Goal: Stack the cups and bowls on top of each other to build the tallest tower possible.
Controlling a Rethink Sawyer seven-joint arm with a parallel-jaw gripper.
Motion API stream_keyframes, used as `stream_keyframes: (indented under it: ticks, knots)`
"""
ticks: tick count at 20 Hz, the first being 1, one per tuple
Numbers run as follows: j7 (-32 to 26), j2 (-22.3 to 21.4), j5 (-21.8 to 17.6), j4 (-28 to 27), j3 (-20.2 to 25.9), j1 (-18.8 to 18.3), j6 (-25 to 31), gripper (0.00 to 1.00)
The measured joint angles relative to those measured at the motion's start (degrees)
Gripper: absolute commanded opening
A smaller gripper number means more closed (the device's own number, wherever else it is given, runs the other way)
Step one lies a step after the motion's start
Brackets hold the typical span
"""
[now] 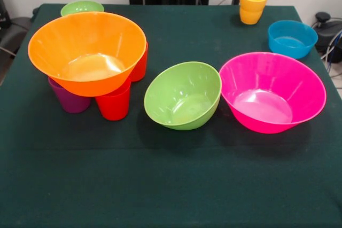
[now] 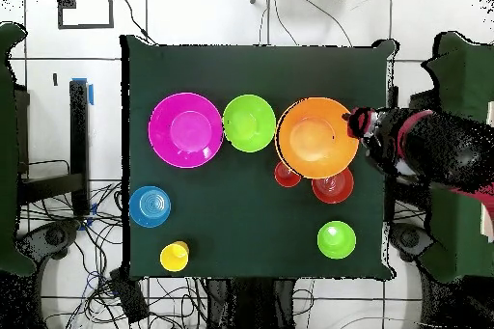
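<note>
Lower centre of the front view, the medium green bowl (image 1: 183, 95) tilts between the pink bowl (image 1: 272, 92) and the big orange bowl (image 1: 87, 52), perched on purple cup (image 1: 69, 100) and red cup (image 1: 114, 103); behind, blue bowl (image 1: 292, 38), yellow cup (image 1: 253, 5), small green bowl (image 1: 82, 7); overhead, the gripper (image 2: 362, 124) sits at the orange bowl's right edge, fingers indiscernible.

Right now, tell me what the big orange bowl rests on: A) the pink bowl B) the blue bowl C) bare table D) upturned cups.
D: the orange bowl sits raised on cups, with the purple cup and a red cup showing beneath its rim.
</note>
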Motion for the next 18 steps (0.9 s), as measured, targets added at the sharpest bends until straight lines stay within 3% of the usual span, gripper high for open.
stream_keyframes:
  ticks: [11, 18]
  knots:
    - [4.2, -2.3, 0.6, 3.0, -3.9, 5.1, -4.7, 1.00]
    - [8.6, -2.3, 0.6, 3.1, -7.6, 10.3, -8.9, 1.00]
